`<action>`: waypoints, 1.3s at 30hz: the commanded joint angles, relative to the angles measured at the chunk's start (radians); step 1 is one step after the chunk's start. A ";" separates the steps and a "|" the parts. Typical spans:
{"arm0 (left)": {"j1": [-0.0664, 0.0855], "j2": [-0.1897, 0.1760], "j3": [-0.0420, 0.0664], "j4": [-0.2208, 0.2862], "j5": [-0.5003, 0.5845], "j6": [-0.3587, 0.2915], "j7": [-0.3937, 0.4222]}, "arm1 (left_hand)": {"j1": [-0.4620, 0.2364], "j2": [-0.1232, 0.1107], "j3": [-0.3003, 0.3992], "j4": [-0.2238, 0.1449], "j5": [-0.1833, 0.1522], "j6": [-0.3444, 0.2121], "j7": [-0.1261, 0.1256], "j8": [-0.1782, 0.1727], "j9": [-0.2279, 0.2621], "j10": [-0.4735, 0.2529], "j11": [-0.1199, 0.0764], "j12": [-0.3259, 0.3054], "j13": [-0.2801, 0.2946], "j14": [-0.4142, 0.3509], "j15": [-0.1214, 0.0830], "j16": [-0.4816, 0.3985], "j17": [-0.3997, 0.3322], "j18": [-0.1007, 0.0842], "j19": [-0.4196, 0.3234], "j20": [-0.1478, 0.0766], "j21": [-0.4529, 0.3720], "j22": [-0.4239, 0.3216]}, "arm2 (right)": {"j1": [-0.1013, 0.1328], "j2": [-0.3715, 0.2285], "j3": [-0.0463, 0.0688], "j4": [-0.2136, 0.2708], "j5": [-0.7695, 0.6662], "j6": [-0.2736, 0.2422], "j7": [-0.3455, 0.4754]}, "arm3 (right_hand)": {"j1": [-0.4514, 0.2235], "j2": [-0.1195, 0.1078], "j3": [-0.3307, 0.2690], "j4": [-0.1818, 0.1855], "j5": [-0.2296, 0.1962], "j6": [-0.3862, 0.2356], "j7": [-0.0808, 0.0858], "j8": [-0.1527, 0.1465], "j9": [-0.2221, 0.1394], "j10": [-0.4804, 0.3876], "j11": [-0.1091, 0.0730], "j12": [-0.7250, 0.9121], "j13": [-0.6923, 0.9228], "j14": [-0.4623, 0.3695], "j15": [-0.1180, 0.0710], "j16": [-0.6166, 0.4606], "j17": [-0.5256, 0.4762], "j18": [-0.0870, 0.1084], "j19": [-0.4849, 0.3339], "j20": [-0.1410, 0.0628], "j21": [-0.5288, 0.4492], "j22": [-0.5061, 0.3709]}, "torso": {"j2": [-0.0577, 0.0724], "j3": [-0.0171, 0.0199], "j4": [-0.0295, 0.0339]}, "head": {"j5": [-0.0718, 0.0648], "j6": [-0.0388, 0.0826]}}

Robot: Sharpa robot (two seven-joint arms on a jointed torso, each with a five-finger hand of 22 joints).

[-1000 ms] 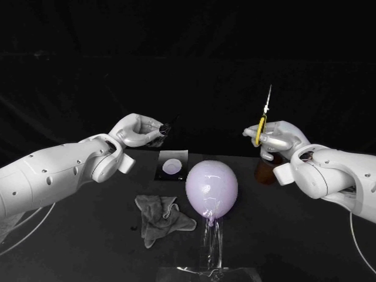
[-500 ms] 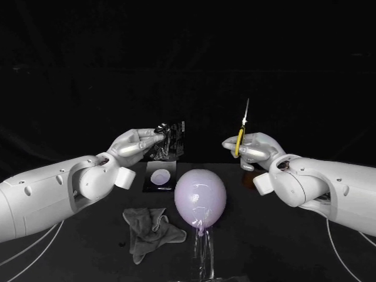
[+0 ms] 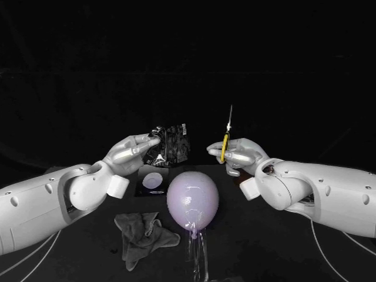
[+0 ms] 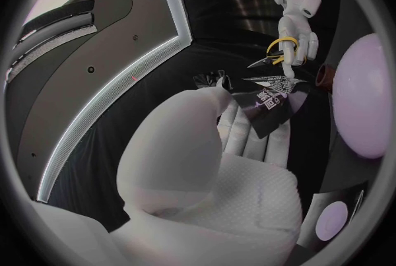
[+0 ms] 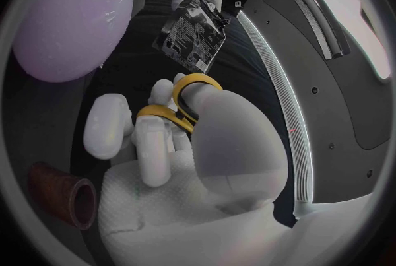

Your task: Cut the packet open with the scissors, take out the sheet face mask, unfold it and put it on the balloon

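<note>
The left hand (image 3: 136, 150) is clamped on the dark, shiny foil packet (image 3: 171, 145), pinching it by one side and holding it upright in the air above the far half of the black tabletop (image 3: 272, 247). The right hand (image 3: 237, 155) grips the yellow-handled steel scissors (image 3: 226, 136). Fingers pass through the loops and the blades point straight up, looking closed. The blades stand well to the right of the packet's free edge, not touching it.

Below and between the hands, the pale lilac oval balloon (image 3: 193, 200) sits on a clear stand near the tabletop's middle. A crumpled grey cloth (image 3: 141, 232) lies beside it toward the left edge.

The packet looks whole, so I judge the task barely begun. The tools are in hand, but the cut, the mask's removal, its unfolding and its placing on the balloon all remain.
</note>
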 commanded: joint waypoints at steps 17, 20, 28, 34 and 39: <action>-0.002 0.022 0.006 0.001 0.008 0.082 -0.003 | -0.008 0.010 0.003 -0.015 0.003 -0.006 0.002 0.024 0.070 0.002 0.002 -0.005 0.000 0.008 0.002 -0.007 -0.002 0.006 0.012 -0.001 0.005 0.001 | -0.001 0.005 0.002 0.035 0.032 0.092 0.042 | -0.028 -0.035 -0.085 0.012 0.004 -0.175 0.023 -0.001 -0.052 0.311 -0.024 0.814 0.075 0.082 0.006 0.004 0.158 -0.018 -0.001 0.007 -0.005 0.002 | -0.001 -0.0017 -0.0014 | -0.025 -0.009; -0.002 0.024 0.006 0.001 0.006 0.085 -0.004 | -0.008 0.010 0.003 -0.015 0.003 -0.006 0.002 0.024 0.070 0.002 0.002 -0.005 0.000 0.008 0.002 -0.007 -0.002 0.006 0.012 -0.001 0.005 0.001 | -0.001 0.008 0.002 0.033 0.034 0.094 0.042 | -0.029 -0.034 -0.089 0.013 0.004 -0.176 0.024 -0.001 -0.054 0.311 -0.023 0.814 0.075 0.082 0.007 0.003 0.158 -0.018 -0.002 0.008 -0.007 0.001 | -0.001 -0.0023 -0.0013 | -0.026 -0.010; -0.002 0.025 0.006 0.007 -0.001 0.096 -0.008 | -0.008 0.011 0.003 -0.017 0.002 -0.006 0.002 0.024 0.070 0.003 0.002 -0.004 0.000 0.009 0.002 -0.007 -0.002 0.006 0.013 -0.001 0.006 0.001 | -0.001 0.019 0.002 0.025 0.038 0.098 0.042 | -0.029 -0.034 -0.091 0.014 0.004 -0.176 0.025 -0.001 -0.054 0.311 -0.023 0.814 0.075 0.082 0.007 0.003 0.158 -0.018 -0.002 0.008 -0.008 0.000 | 0.000 -0.0023 0.0003 | -0.025 -0.008; -0.002 0.024 0.006 0.010 -0.005 0.099 -0.009 | -0.009 0.011 0.003 -0.018 0.002 -0.006 0.002 0.025 0.071 0.003 0.002 -0.004 0.000 0.009 0.002 -0.008 -0.002 0.007 0.015 -0.002 0.006 0.001 | -0.001 0.027 0.003 0.026 0.036 0.098 0.040 | -0.027 -0.029 -0.094 0.015 0.004 -0.176 0.027 0.000 -0.056 0.310 -0.021 0.814 0.075 0.082 0.008 0.003 0.157 -0.017 -0.004 0.008 -0.010 -0.001 | 0.000 -0.0017 -0.0013 | -0.026 -0.011; -0.002 0.025 0.006 0.011 -0.009 0.100 -0.009 | -0.011 0.011 0.001 -0.024 0.002 -0.005 0.002 0.026 0.072 0.005 0.002 -0.004 0.001 0.011 0.002 -0.008 -0.003 0.007 0.019 -0.004 0.008 0.001 | -0.001 0.033 0.003 0.029 0.034 0.102 0.039 | -0.025 -0.025 -0.096 0.016 0.004 -0.175 0.028 0.001 -0.057 0.310 -0.020 0.814 0.075 0.082 0.009 0.003 0.157 -0.017 -0.005 0.009 -0.013 -0.003 | 0.000 -0.0011 -0.0010 | -0.025 -0.010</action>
